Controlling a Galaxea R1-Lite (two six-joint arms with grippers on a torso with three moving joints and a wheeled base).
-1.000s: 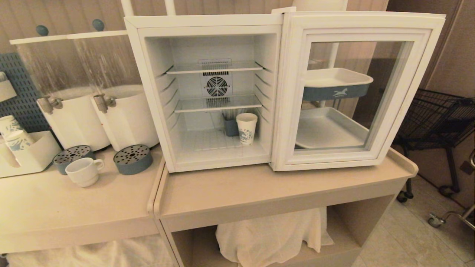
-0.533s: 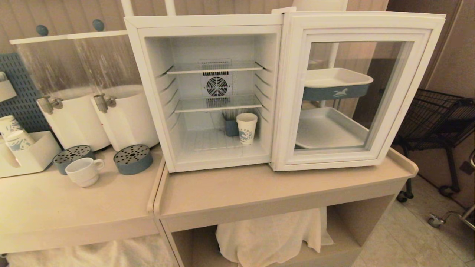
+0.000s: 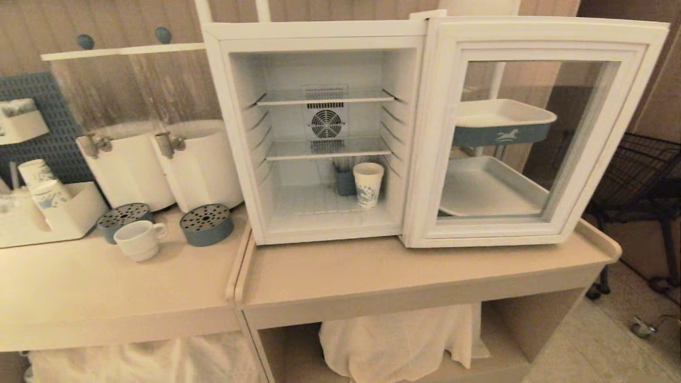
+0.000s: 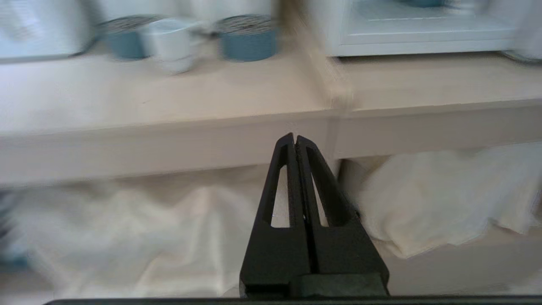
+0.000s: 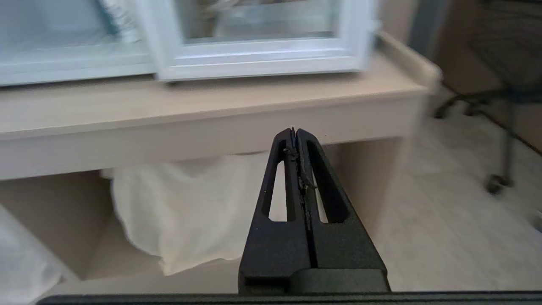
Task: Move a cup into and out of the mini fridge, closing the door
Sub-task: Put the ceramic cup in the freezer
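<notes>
Mini fridge [image 3: 234, 133] door [image 3: 537, 133] wide open; white cup [image 3: 139, 240] on worktop [image 3: 106, 287]; left claw [image 4: 295, 142] and right claw [image 5: 295, 134] fully closed, empty.

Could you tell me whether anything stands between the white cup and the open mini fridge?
Yes: a round blue drip tray sits between the cup and the mini fridge; the door stands open.

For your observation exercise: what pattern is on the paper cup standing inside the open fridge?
The paper cup is white with a blue print around its lower body, shown best in the head view.
</notes>
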